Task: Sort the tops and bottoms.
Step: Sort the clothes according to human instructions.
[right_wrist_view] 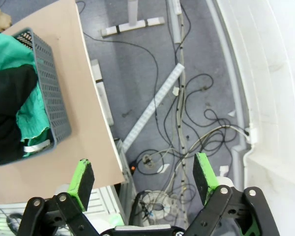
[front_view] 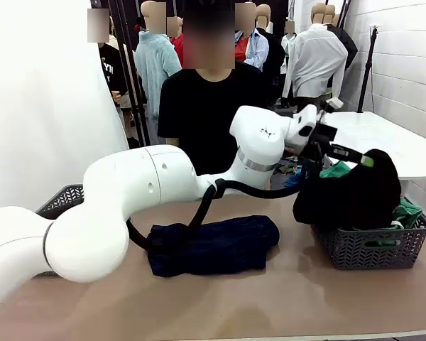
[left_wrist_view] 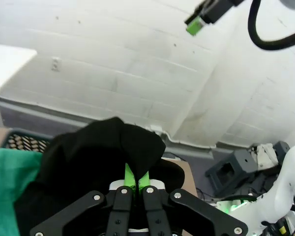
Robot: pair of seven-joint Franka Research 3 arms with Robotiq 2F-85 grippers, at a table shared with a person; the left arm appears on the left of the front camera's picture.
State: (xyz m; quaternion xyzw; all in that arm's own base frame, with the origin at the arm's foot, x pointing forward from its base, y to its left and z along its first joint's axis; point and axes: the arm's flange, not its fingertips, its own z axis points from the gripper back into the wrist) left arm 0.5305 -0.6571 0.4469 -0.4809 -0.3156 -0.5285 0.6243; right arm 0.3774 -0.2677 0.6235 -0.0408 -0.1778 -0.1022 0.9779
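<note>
Tabletop [front_view: 305, 284]: left fingers [left_wrist_view: 136, 183] pinch black garment [left_wrist_view: 98, 157]; right fingers [right_wrist_view: 142, 179] spread wide

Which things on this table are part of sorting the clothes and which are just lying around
Part of the job:
- black garment, pinched in the shut left gripper over the right basket
- green bottoms in that basket
- dark navy garment on the table
- left basket

Just lying about:
- cables on the floor
- white table behind

Green bottoms [front_view: 407, 212] in right basket [front_view: 373, 248]
</note>
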